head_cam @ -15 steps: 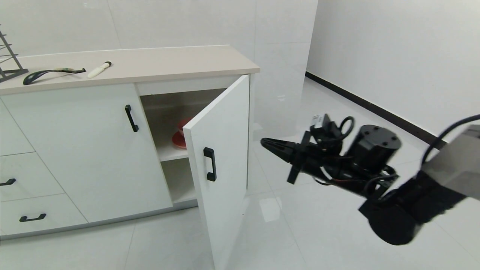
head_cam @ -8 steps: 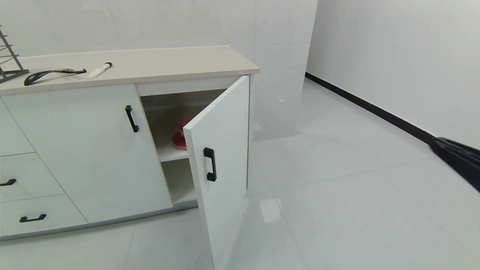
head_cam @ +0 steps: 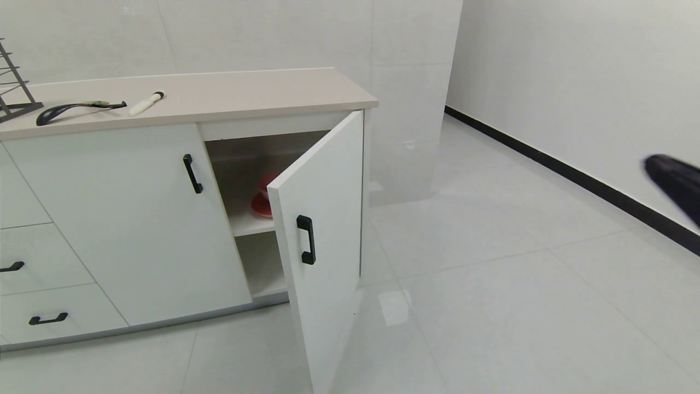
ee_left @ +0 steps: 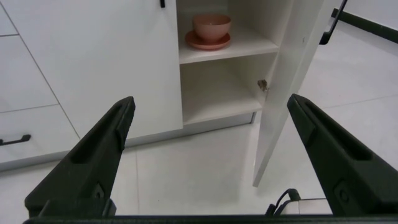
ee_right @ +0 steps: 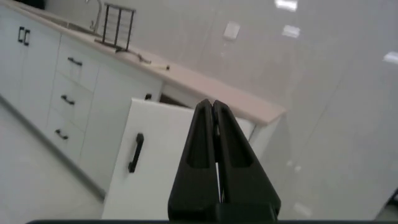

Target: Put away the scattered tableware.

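Observation:
A pink-red bowl [ee_left: 211, 26] sits on a matching plate [ee_left: 208, 42] on the upper shelf of the open cabinet [head_cam: 240, 164]; both also show behind the door as the bowl [head_cam: 269, 183] and the plate [head_cam: 260, 206]. On the countertop [head_cam: 246, 93] lie a black ladle [head_cam: 70, 108] and a white-handled utensil [head_cam: 145, 102]. My left gripper [ee_left: 211, 162] hangs open low in front of the cabinet, nothing between its fingers. My right gripper [ee_right: 212, 109] is shut and empty, held away from the door. A dark part of my right arm [head_cam: 675, 183] shows at the far right.
The cabinet door [head_cam: 322, 230] with a black handle [head_cam: 306, 239] stands swung out over the floor. A wire rack [head_cam: 13, 82] stands at the counter's left end. Drawers with black handles [head_cam: 47, 318] lie to the left. Open tiled floor [head_cam: 519, 284] spreads to the right.
My right arm has pulled back from in front of the open door to the far right edge of the head view, then risen a little. Nothing else moved.

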{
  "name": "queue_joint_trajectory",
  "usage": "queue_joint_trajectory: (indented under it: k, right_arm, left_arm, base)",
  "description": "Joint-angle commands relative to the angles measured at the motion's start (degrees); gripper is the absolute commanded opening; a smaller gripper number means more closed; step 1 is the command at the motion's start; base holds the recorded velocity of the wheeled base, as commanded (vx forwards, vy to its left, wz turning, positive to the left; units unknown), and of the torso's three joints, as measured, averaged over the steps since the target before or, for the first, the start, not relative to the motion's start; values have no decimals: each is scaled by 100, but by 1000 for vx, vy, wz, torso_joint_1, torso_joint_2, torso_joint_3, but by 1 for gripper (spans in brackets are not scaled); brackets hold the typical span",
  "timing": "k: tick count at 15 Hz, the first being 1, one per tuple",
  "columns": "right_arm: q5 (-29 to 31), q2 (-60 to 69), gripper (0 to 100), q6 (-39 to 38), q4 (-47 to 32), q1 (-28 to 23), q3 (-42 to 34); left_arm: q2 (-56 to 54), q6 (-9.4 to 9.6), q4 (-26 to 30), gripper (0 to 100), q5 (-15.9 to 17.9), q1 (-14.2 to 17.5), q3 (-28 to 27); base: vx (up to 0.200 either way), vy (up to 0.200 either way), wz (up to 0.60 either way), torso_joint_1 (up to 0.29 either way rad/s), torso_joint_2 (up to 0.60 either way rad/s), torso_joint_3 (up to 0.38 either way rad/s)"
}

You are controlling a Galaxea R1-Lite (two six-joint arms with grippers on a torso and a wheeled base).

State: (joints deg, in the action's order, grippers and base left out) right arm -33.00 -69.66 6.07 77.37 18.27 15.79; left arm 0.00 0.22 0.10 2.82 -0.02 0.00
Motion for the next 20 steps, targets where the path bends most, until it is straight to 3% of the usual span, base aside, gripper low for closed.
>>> queue_joint_trajectory:
  k: [1, 6, 10, 12, 20]
  right_arm:
    - [-13, -4724, 0, -27, 990, 976, 1744]
    - [-22, -5453, 0, -27, 1008, 1398, 2447]
    - [-22, -6095, 0, -80, 1008, 1803, 3607]
    - [-22, -6288, 0, -141, 1017, 1803, 3791]
    - [-22, -5866, 0, -150, 1017, 1759, 3545]
  left_arm:
    - [0, -4, -1, 100, 0, 2, 0]
    - [0, -4, -1, 100, 0, 2, 0]
    - [0, -4, -1, 100, 0, 2, 0]
    - [0, -4, -1, 100, -9, 2, 0]
    - [0, -4, -1, 100, -9, 2, 0]
  base:
    - [0, 0, 0, 0, 0, 0]
    - [0, 0, 0, 0, 0, 0]
    - [0, 50, 0, 1, 1, -1]
    - [0, 200, 0, -2, 0, 7]
    - [0, 0, 0, 0, 0, 0]
